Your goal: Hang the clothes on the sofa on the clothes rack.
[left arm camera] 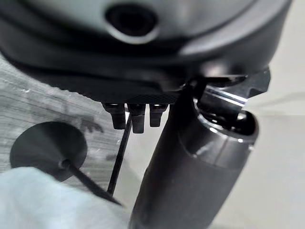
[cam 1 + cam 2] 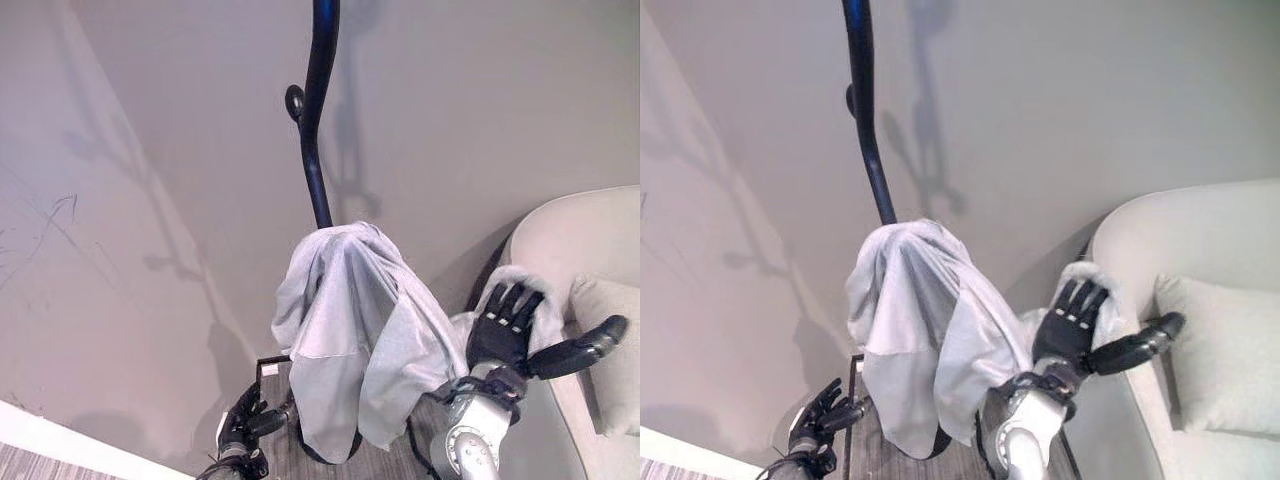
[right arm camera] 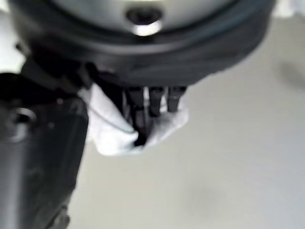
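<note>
1. Centre of the left eye view: the light grey garment [image 2: 345, 340] was draped over the black clothes rack [image 2: 318, 130], whose curved pole rose from the cloth to the top edge of the frame.
2. A small round knob [image 2: 294, 102] stuck out from the pole's left side, up in the upper middle.
3. The garment hung down in folds toward the bottom centre, and its lower hem fell in front of the rack's dark round base [image 1: 47, 149] on the grey wood-look table top.
4. Lower right of centre, the right hand [image 2: 503, 328] was up with its fingers spread and fairly straight, thumb pointing out to the right.
5. A white bunch of the cloth [image 2: 515, 285] showed just behind those fingers; the right wrist view had the fingertips [image 3: 153, 102] against a white fold [image 3: 114, 131], so the hand was touching the cloth with straight fingers rather than clutching it.
6. Bottom left of centre, the left hand [image 2: 245, 420] sat low beside the hanging hem, fingers loosely relaxed and holding nothing, just apart from the cloth.
7. Right edge of the frame: the cream sofa [image 2: 590, 225] curved in, with a pale cushion [image 2: 610, 350] resting on it.
8. The plain grey wall [image 2: 150, 150] stood behind it all.
</note>
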You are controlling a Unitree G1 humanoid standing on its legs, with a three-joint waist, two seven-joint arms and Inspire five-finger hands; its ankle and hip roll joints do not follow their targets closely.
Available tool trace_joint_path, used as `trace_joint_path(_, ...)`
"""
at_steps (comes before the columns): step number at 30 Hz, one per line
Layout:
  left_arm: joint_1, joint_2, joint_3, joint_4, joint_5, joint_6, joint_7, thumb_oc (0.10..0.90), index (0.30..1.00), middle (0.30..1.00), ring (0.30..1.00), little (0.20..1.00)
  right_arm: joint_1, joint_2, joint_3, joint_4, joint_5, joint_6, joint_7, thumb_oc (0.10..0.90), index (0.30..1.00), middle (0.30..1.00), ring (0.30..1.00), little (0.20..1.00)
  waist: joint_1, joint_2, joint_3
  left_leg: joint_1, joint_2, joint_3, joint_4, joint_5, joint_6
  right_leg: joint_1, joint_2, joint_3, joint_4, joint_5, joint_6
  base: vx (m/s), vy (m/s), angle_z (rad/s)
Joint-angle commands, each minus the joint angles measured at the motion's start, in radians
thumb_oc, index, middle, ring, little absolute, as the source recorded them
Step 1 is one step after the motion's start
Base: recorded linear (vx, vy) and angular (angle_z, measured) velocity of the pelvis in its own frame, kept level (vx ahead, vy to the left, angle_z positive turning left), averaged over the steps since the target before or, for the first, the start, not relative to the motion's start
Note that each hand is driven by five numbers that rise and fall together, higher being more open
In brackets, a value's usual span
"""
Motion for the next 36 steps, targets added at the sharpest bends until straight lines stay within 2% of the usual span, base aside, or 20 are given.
trace_joint_path(1, -0.098, 0.065, 0.030, -0.012, 0.012, -0.087, -0.042, 0.800, 0.900, 0.900, 0.900, 0.900, -0.057, 0.013, 0.044, -0.002, 0.030, 0.178, 0.103, 0.800, 0.900, 0.900, 0.900, 0.900, 0.009, -0.013, 0.005, 0.054, 0.090, 0.005, 0.005, -0.107, -0.055, -0.052, -0.036, -0.027, 0.076, 0.001, 0.027, 0.00, 0.000, 0.00)
trace_joint_path(2, -0.108, 0.066, 0.020, -0.002, 0.042, -0.077, -0.060, 0.800, 0.900, 0.900, 0.900, 0.900, -0.049, -0.016, 0.099, 0.062, 0.035, 0.278, 0.150, 0.800, 0.900, 0.900, 0.900, 0.900, 0.022, -0.020, 0.006, 0.050, 0.089, -0.002, 0.005, -0.105, -0.058, -0.047, -0.036, -0.036, 0.074, -0.001, 0.026, -0.02, -0.014, 0.03)
trace_joint_path(3, -0.108, 0.066, 0.020, -0.002, 0.042, -0.078, -0.060, 0.800, 0.900, 0.900, 0.900, 0.900, -0.049, -0.016, 0.099, 0.062, 0.035, 0.278, 0.151, 0.800, 0.900, 0.900, 0.900, 0.900, 0.022, -0.020, 0.005, 0.049, 0.089, -0.002, 0.005, -0.104, -0.058, -0.048, -0.036, -0.036, 0.074, -0.001, 0.026, -0.01, -0.020, 0.07)
trace_joint_path(4, -0.116, 0.070, 0.014, 0.001, 0.084, -0.073, -0.086, 0.800, 0.900, 0.900, 0.900, 0.900, -0.046, -0.049, 0.147, 0.099, -0.005, 0.345, 0.202, 0.800, 0.900, 0.900, 0.900, 0.900, 0.035, -0.025, 0.009, 0.052, 0.090, -0.008, 0.005, -0.103, -0.059, -0.037, -0.038, -0.045, 0.073, -0.007, 0.025, 0.00, -0.013, 0.05)
trace_joint_path(6, -0.127, 0.077, 0.010, 0.016, 0.144, -0.078, -0.108, 0.800, 0.900, 0.900, 0.900, 0.900, -0.061, -0.115, 0.217, 0.109, -0.097, 0.362, 0.230, 0.800, 0.900, 0.900, 0.900, 0.900, 0.049, -0.032, 0.012, 0.051, 0.090, -0.013, 0.005, -0.100, -0.060, -0.033, -0.038, -0.050, 0.072, -0.007, 0.024, 0.00, -0.011, 0.02)
trace_joint_path(7, -0.127, 0.077, 0.011, 0.016, 0.144, -0.078, -0.108, 0.800, 0.900, 0.900, 0.900, 0.900, -0.061, -0.115, 0.217, 0.108, -0.097, 0.362, 0.230, 0.800, 0.900, 0.900, 0.900, 0.900, 0.050, -0.031, 0.010, 0.048, 0.091, -0.013, 0.005, -0.098, -0.061, -0.037, -0.036, -0.050, 0.071, -0.005, 0.023, -0.02, -0.017, 0.04)
trace_joint_path(8, -0.137, 0.081, 0.008, 0.017, 0.168, -0.083, -0.117, 0.800, 0.900, 0.900, 0.900, 0.900, -0.081, -0.156, 0.253, 0.095, -0.170, 0.365, 0.221, 0.800, 0.900, 0.900, 0.900, 0.900, 0.056, -0.033, 0.012, 0.046, 0.092, -0.017, 0.005, -0.097, -0.061, -0.035, -0.037, -0.054, 0.071, -0.005, 0.022, -0.02, -0.013, 0.03)
trace_joint_path(10, -0.153, 0.091, 0.011, 0.023, 0.203, -0.095, -0.134, 0.800, 0.900, 0.900, 0.900, 0.900, -0.124, -0.205, 0.257, 0.066, -0.266, 0.387, 0.225, 0.800, 0.900, 0.900, 0.900, 0.900, 0.067, -0.035, 0.011, 0.040, 0.091, -0.025, 0.005, -0.096, -0.060, -0.032, -0.039, -0.063, 0.066, -0.004, 0.022, -0.01, -0.005, 0.02)
trace_joint_path(11, -0.154, 0.092, 0.016, 0.026, 0.211, -0.097, -0.137, 0.800, 0.900, 0.900, 0.900, 0.900, -0.130, -0.201, 0.243, 0.065, -0.258, 0.387, 0.241, 0.800, 0.900, 0.900, 0.900, 0.900, 0.068, -0.035, 0.011, 0.039, 0.090, -0.027, 0.005, -0.097, -0.059, -0.030, -0.039, -0.066, 0.065, -0.004, 0.022, 0.02, -0.013, 0.15)
trace_joint_path(12, -0.154, 0.087, 0.025, 0.042, 0.231, -0.098, -0.131, 0.800, 0.900, 0.900, 0.900, 0.900, -0.129, -0.166, 0.200, 0.064, -0.200, 0.356, 0.264, 0.800, 0.900, 0.900, 0.900, 0.900, 0.073, -0.036, 0.006, 0.038, 0.088, -0.033, 0.005, -0.098, -0.058, -0.023, -0.039, -0.073, 0.063, -0.006, 0.024, 0.02, -0.009, 0.23)
trace_joint_path(14, -0.156, 0.084, 0.025, 0.050, 0.232, -0.097, -0.125, 0.800, 0.900, 0.900, 0.900, 0.900, -0.126, -0.151, 0.190, 0.063, -0.175, 0.337, 0.260, 0.800, 0.900, 0.900, 0.900, 0.900, 0.073, -0.036, 0.005, 0.038, 0.088, -0.035, 0.005, -0.099, -0.057, -0.021, -0.040, -0.076, 0.062, -0.007, 0.024, 0.02, -0.005, 0.20)
trace_joint_path(17, -0.167, 0.076, 0.017, 0.066, 0.242, -0.089, -0.112, 0.800, 0.900, 0.900, 0.900, 0.900, -0.122, -0.136, 0.189, 0.053, -0.165, 0.300, 0.214, 0.800, 0.900, 0.900, 0.900, 0.900, 0.075, -0.037, 0.004, 0.037, 0.086, -0.041, 0.005, -0.100, -0.057, -0.020, -0.041, -0.081, 0.063, -0.008, 0.024, 0.00, 0.001, 0.01)
trace_joint_path(21, -0.167, 0.072, 0.017, 0.072, 0.226, -0.084, -0.102, 0.800, 0.900, 0.900, 0.900, 0.900, -0.120, -0.110, 0.162, 0.031, -0.155, 0.282, 0.175, 0.800, 0.900, 0.900, 0.900, 0.900, 0.075, -0.036, 0.002, 0.035, 0.085, -0.047, 0.005, -0.100, -0.055, -0.017, -0.042, -0.084, 0.063, -0.010, 0.023, 0.00, 0.000, 0.00)
trace_joint_path(23, -0.165, 0.067, 0.007, 0.078, 0.220, -0.072, -0.085, 0.800, 0.900, 0.900, 0.900, 0.900, -0.130, -0.060, 0.138, 0.002, -0.091, 0.216, 0.148, 0.800, 0.900, 0.900, 0.900, 0.900, 0.076, -0.033, -0.001, 0.036, 0.084, -0.052, 0.005, -0.103, -0.055, -0.013, -0.043, -0.086, 0.063, -0.012, 0.022, 0.00, 0.000, 0.00)
trace_joint_path(24, -0.166, 0.067, 0.007, 0.078, 0.220, -0.071, -0.085, 0.800, 0.900, 0.900, 0.900, 0.900, -0.130, -0.060, 0.138, 0.002, -0.091, 0.216, 0.148, 0.800, 0.900, 0.900, 0.900, 0.900, 0.076, -0.034, -0.001, 0.036, 0.084, -0.052, 0.005, -0.103, -0.055, -0.013, -0.043, -0.086, 0.063, -0.012, 0.022, 0.02, -0.002, 0.04)
trace_joint_path(27, -0.170, 0.068, -0.004, 0.092, 0.234, -0.066, -0.089, 0.800, 0.900, 0.900, 0.900, 0.900, -0.141, -0.109, 0.188, -0.009, -0.146, 0.225, 0.132, 0.800, 0.900, 0.900, 0.900, 0.900, 0.081, -0.036, -0.001, 0.038, 0.085, -0.053, 0.005, -0.102, -0.055, -0.013, -0.041, -0.089, 0.065, -0.012, 0.020, 0.00, -0.005, 0.09)
trace_joint_path(31, -0.174, 0.086, 0.000, 0.080, 0.271, -0.071, -0.120, 0.800, 0.900, 0.900, 0.900, 0.900, -0.181, -0.255, 0.231, -0.007, -0.333, 0.317, 0.087, 0.800, 0.900, 0.900, 0.900, 0.900, 0.090, -0.049, -0.001, 0.032, 0.086, -0.059, 0.005, -0.097, -0.057, -0.012, -0.040, -0.094, 0.065, -0.012, 0.017, -0.01, -0.017, 0.06)
trace_joint_path(32, -0.179, 0.090, 0.002, 0.078, 0.281, -0.074, -0.121, 0.800, 0.900, 0.900, 0.900, 0.900, -0.192, -0.265, 0.217, -0.009, -0.354, 0.329, 0.089, 0.800, 0.900, 0.900, 0.900, 0.900, 0.092, -0.050, -0.001, 0.031, 0.087, -0.062, 0.005, -0.097, -0.057, -0.012, -0.039, -0.096, 0.065, -0.012, 0.017, -0.01, -0.020, 0.03)
trace_joint_path(36, -0.182, 0.100, 0.011, 0.083, 0.324, -0.072, -0.122, 0.800, 0.900, 0.900, 0.900, 0.900, -0.220, -0.266, 0.181, 0.016, -0.362, 0.309, 0.091, 0.800, 0.900, 0.900, 0.900, 0.900, 0.101, -0.057, -0.002, 0.027, 0.089, -0.067, 0.005, -0.096, -0.057, -0.009, -0.037, -0.103, 0.063, -0.015, 0.016, 0.00, -0.004, 0.01)
